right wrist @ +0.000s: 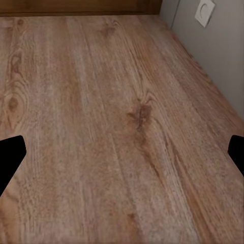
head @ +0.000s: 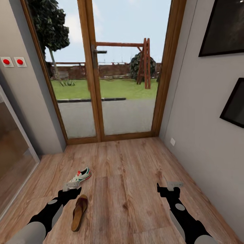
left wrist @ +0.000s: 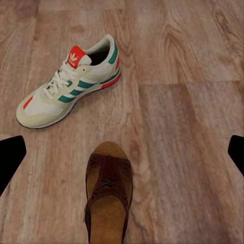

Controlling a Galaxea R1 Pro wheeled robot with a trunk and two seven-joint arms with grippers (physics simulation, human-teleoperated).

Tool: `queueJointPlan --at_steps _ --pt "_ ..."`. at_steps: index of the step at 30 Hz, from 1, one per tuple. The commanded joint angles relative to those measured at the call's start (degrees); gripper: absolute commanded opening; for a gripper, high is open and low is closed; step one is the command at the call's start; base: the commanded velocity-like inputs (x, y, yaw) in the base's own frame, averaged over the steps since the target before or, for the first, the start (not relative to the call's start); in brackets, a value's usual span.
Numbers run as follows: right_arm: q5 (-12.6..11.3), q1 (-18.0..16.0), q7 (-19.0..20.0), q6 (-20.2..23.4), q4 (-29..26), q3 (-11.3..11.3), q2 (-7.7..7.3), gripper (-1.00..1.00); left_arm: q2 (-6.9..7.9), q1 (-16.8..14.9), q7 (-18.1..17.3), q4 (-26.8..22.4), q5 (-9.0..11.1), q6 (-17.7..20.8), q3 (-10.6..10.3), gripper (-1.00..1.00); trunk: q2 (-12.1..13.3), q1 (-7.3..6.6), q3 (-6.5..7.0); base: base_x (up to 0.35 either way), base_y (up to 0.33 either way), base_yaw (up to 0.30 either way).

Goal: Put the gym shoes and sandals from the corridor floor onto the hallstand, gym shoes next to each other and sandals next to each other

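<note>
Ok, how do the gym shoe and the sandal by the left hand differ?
The gym shoe is cream-white with green stripes, laced and closed; the sandal is dark brown, open, with a tan footbed. In the head view the gym shoe lies farther out than the sandal and angled to it. Both rest upright on the corridor floor, apart.

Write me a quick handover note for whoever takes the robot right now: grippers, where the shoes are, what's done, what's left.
Left gripper: open, empty, above the floor beside the shoes.
Right gripper: open, empty, over bare corridor floor.
In sight: one gym shoe and one sandal, both lying on the floor close together, not touching.
Done: nothing grasped; neither of these two is on the rack.
Left: pick up both, find the other shoe, the other sandal and the hallstand, then pair them on it.
</note>
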Motion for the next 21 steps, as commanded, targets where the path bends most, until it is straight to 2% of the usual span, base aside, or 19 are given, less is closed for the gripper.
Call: queueJointPlan --at_steps 1,15,21 --pt "-0.5 0.0 -0.4 -0.2 0.0 0.5 -0.08 1.0 -0.05 -0.1 -0.4 0.0 -0.6 -0.2 0.5 1.0 -0.4 0.21 -0.23 0.0 0.0 0.0" --pt "-0.5 0.0 -0.5 -0.2 0.0 0.4 -0.06 1.0 -0.04 -0.5 -0.3 0.0 -0.5 -0.2 0.6 1.0 -6.1 3.29 -2.75 0.0 0.0 0.0" --pt "-0.5 0.0 -0.5 -0.2 0.0 0.4 -0.06 1.0 -0.02 -0.2 -0.3 0.2 -0.5 -0.3 0.7 1.0 -6.1 3.44 -4.08 0.0 0.0 0.0"
